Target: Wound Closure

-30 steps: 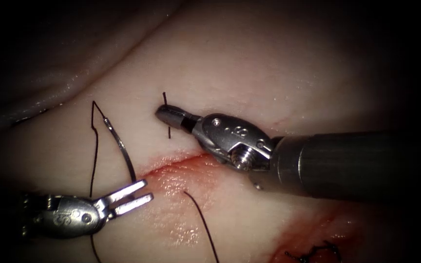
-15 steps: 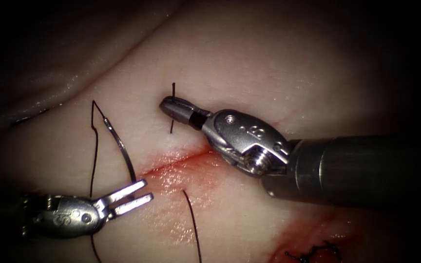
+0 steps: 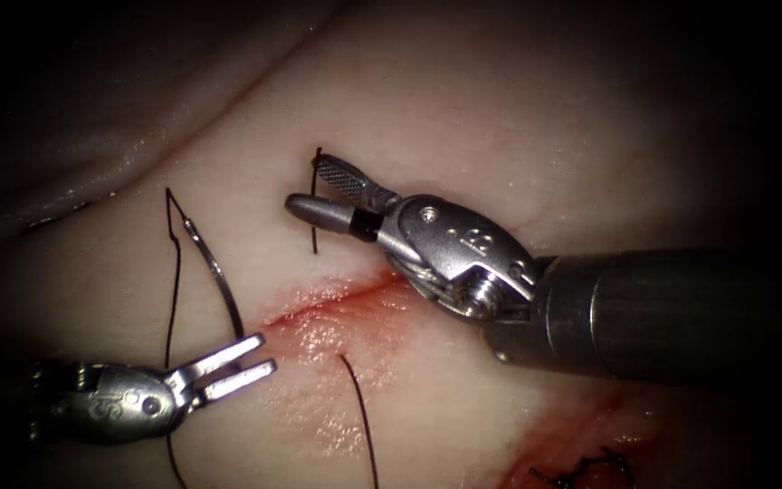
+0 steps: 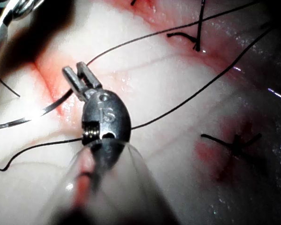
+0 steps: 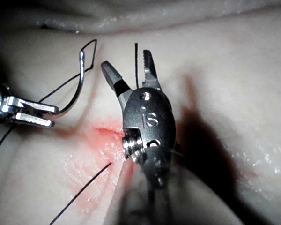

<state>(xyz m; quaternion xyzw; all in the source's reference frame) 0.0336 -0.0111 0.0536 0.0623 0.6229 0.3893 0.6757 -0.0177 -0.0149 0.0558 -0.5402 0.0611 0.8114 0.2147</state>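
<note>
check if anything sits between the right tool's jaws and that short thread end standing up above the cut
Nothing visible does. The right tool has its jaws open on either side of the short thread end, with only bare tissue around it. The left tool holds the needle near its tip end, off to the left.

The endoscope view is bright in the middle and falls to black at its edges, with wet glare on the tissue, while in the right wrist view the right tool throws a soft dark shadow and its own near shaft is blurred.
</note>
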